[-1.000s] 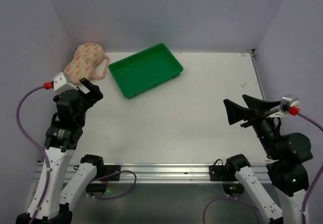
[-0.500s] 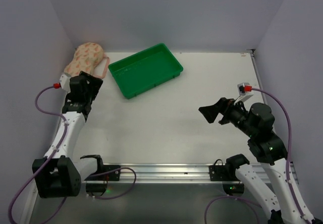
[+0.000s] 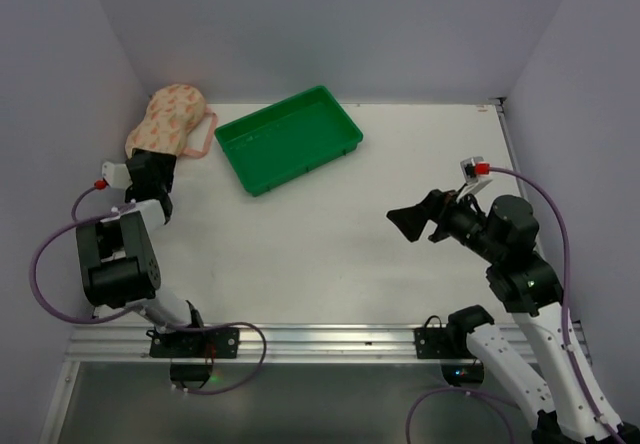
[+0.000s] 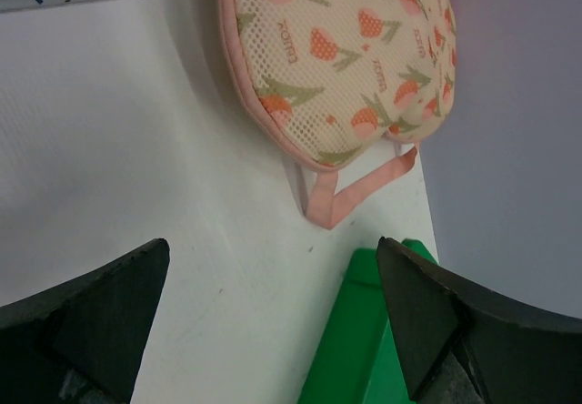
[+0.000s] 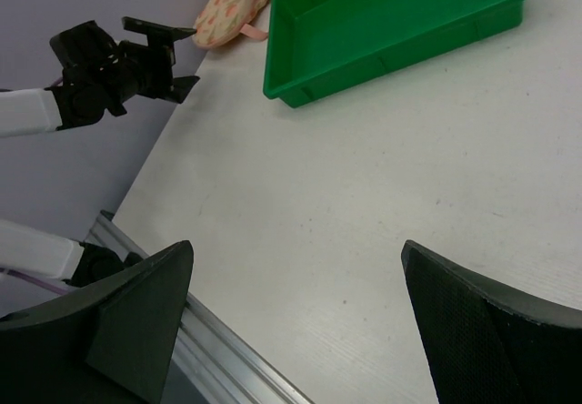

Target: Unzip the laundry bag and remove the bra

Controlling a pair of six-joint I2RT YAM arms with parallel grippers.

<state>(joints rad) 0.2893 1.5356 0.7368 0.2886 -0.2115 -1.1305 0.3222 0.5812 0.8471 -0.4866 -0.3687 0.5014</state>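
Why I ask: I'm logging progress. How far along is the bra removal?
Done: nothing yet; the laundry bag looks zipped shut, no bra visible. In hand: the left end effector, open, points at the bag from close by without touching it; the right end effector is open and empty over the table. Left: grip the bag, unzip it, pull the bra out.

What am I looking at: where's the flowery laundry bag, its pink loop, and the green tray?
laundry bag (image 4: 346, 49), left wrist view, middle of its printed top.
pink loop (image 4: 368, 184), left wrist view, along the strap.
green tray (image 3: 290, 142), top external view, bare floor.
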